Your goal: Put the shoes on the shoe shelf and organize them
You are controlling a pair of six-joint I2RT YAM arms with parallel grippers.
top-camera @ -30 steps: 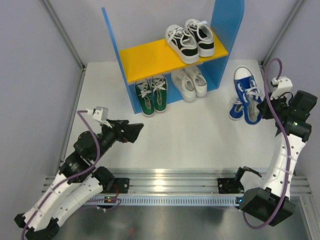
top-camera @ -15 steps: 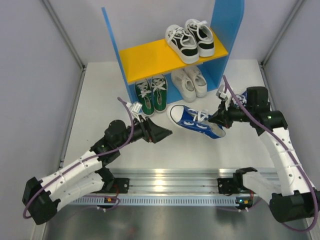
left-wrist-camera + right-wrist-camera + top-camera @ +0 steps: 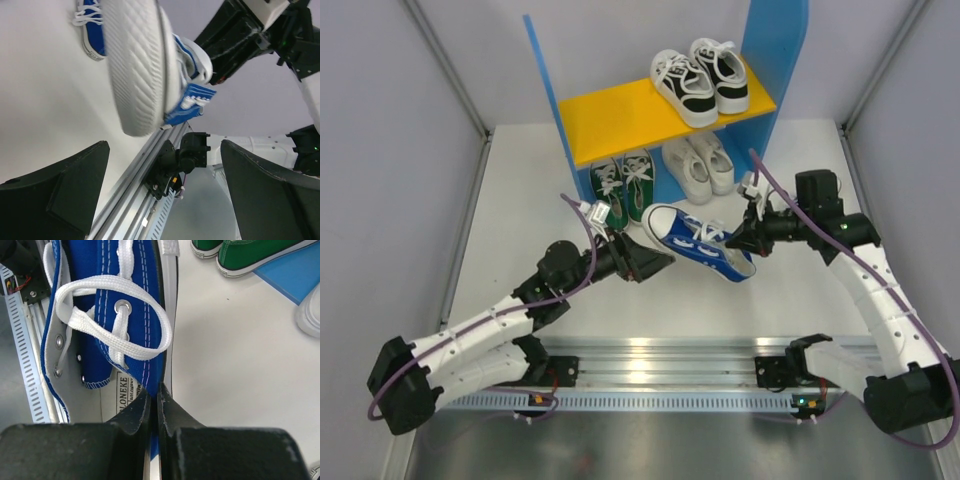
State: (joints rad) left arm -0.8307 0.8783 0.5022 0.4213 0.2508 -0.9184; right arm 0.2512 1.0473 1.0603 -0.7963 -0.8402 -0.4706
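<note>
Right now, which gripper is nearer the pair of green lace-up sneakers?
Left. The left gripper sits open just in front of the green lace-up sneakers; the right gripper is farther right, shut on the side of the blue lace-up sneaker.

Left hand [image 3: 658, 260] spread wide, right hand [image 3: 738, 240] clenched

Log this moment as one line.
right gripper: shut on blue shoe, in air | left gripper: open, near its toe | shelf: green pair, white pair on bottom level

The blue sneaker [image 3: 698, 243] has white laces [image 3: 120, 340] (its white sole [image 3: 137, 65] cross-hatched), beside a green pair [image 3: 640, 185], white pair [image 3: 690, 172], orange-yellow shelf board [image 3: 615, 115].
</note>
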